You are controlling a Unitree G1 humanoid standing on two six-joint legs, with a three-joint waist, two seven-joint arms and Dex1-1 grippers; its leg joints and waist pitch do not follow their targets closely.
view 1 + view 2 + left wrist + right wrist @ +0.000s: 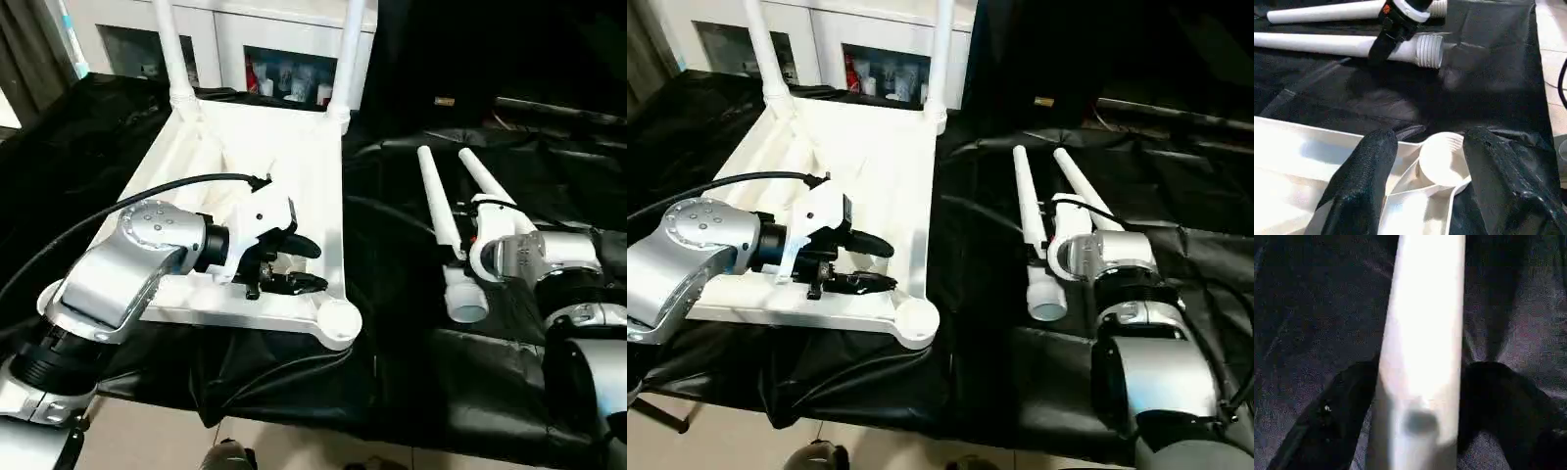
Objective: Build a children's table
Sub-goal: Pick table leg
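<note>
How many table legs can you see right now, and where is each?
4. Two legs stand screwed into the tabletop's far corners: far-left leg, far-right leg. Two lie loose on the black cloth: outer loose leg, and inner loose leg between the right gripper's fingers.

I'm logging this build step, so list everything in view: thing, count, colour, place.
Table top: one, white, upside down on the black cloth, ribbed underside up.
Fitted legs: two, white, standing upright in the far corner sockets.
Empty corner socket: one, white, near corner of the top, beside the left gripper.
Loose legs: two, white, lying side by side on the cloth right of the top.
Black cloth: one, covering the work surface.
Cabinet: one, white, glass doors, behind.
Left gripper: open, over the top's near edge.
Right gripper: fingers either side of a loose leg.
</note>
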